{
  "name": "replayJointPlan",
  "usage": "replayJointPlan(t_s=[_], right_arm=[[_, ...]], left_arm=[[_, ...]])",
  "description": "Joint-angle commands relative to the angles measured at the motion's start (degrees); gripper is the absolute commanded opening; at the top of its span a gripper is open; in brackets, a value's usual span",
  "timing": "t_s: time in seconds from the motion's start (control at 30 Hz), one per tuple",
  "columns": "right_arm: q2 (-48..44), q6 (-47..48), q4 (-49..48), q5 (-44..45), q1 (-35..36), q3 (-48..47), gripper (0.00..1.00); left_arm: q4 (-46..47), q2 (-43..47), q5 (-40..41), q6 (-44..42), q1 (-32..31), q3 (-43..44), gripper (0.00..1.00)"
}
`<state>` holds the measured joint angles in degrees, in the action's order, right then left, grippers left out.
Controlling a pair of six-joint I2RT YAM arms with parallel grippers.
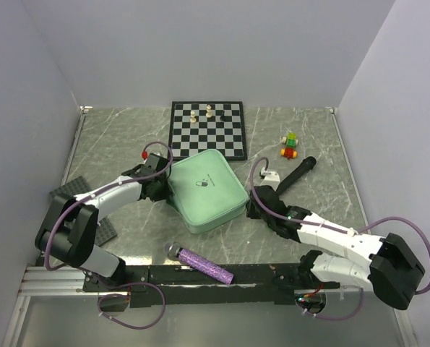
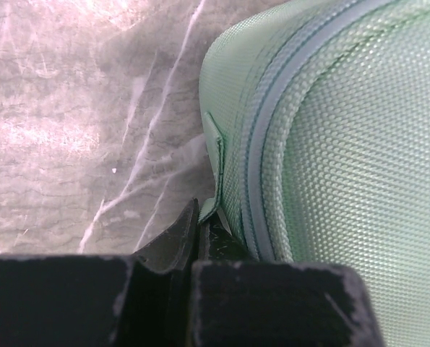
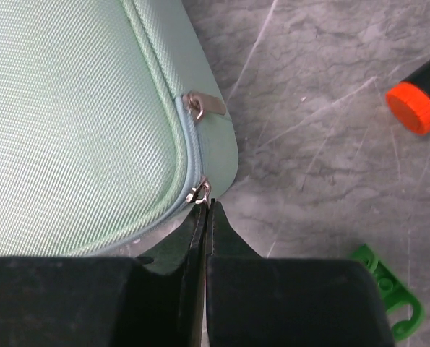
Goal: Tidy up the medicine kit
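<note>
The mint-green rounded-square soft zip case [image 1: 206, 189] lies shut in the middle of the grey marbled tabletop [image 1: 128, 137], just near of the chessboard. It is held from both sides: the left pincer [image 2: 202, 217] is clenched on a small green fabric tab [image 2: 215, 144] at its left edge, and the right pincer [image 3: 206, 213] is clenched on a metal zip pull [image 3: 199, 191] at its right near corner. The unzipping step appears to be in hand, so the pull would next have to be drawn along the zip track round the corner, with the tab kept pinned so that the case is not dragged.
</note>
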<state>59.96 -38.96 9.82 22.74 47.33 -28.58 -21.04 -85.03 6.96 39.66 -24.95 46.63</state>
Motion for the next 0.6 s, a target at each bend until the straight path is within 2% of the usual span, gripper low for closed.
replayJointPlan(t_s=[0.0, 0.1, 0.2, 0.37, 0.57], right_arm=[[2.43, 7.56, -4.09, 7.59, -8.82, -2.0, 0.0], [7.86, 14.25, -12.61, 6.09, -10.06, -4.11, 0.0], [11.66, 17.77, -14.92, 4.34, -10.06, -6.84, 0.0], [6.06, 20.5, -18.52, 2.04, -7.35, -2.63, 0.0], [2.35, 27.35, -13.61, 2.57, -2.42, -1.48, 0.0]], left_arm=[[0.21, -1.89, 11.68, -4.06, 3.15, 0.21, 0.01], [0.56, -2.24, 10.71, -4.68, 3.15, 0.3, 0.01], [1.0, -2.42, 9.74, -5.29, 3.15, 0.3, 0.01], [2.4, -3.12, 8.24, -8.45, 3.15, 1.7, 0.01], [3.37, -5.67, 7.81, -16.19, 3.15, 5.31, 0.01]])
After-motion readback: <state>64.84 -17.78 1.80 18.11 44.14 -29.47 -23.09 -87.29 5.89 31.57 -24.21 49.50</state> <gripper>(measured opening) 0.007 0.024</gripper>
